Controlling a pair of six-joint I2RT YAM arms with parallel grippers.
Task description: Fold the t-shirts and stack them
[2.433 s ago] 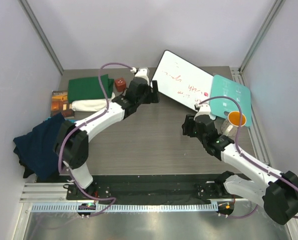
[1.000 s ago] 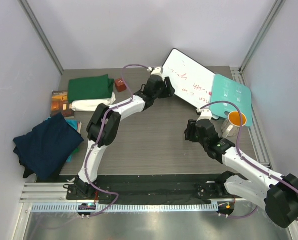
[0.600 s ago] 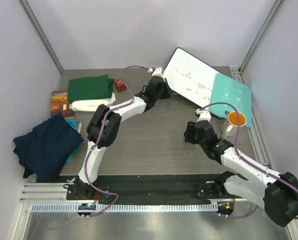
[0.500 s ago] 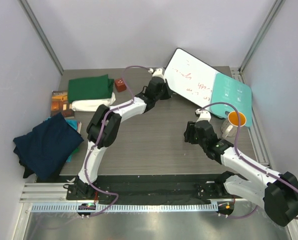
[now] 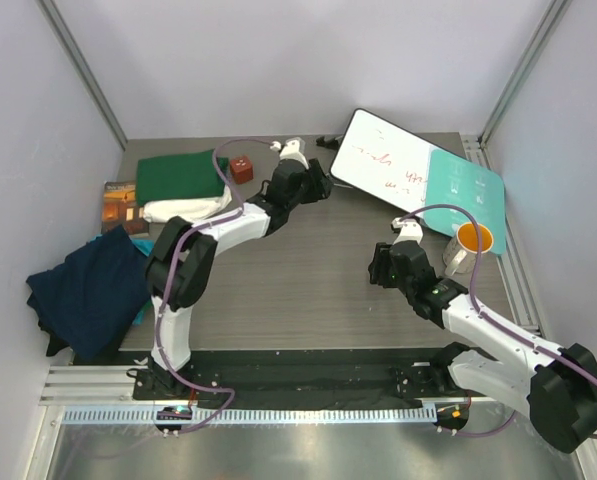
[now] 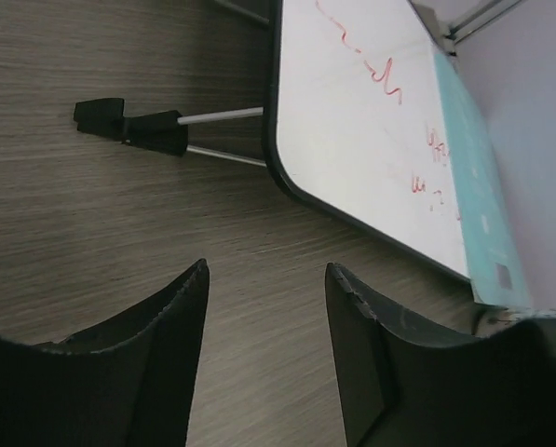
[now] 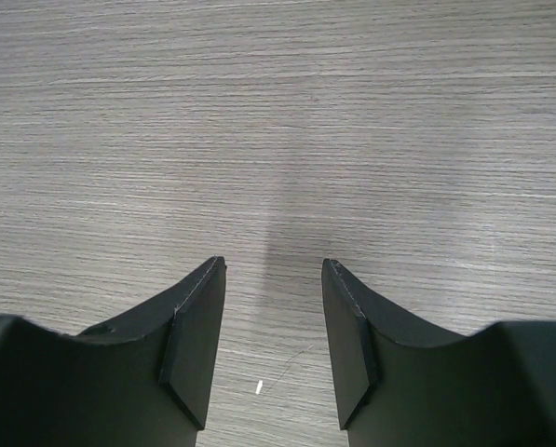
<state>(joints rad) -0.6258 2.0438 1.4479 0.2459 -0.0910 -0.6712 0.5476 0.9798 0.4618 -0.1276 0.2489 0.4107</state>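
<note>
Left gripper point(image 6: 264, 272): jaws well apart, nothing between them, over bare table point(image 6: 91, 233) near the whiteboard point(image 6: 352, 121) corner. Right gripper point(image 7: 273, 268): also wide and empty, above the table's mid-right. The green t-shirt point(image 5: 181, 175) is folded and lies on the cream-white t-shirt point(image 5: 183, 209) at far left (a stack of two). The navy t-shirt point(image 5: 88, 288) is crumpled at the left edge and seems to hang partly over it. The mug point(image 5: 470, 242) touches the teal board point(image 5: 466, 185).
</note>
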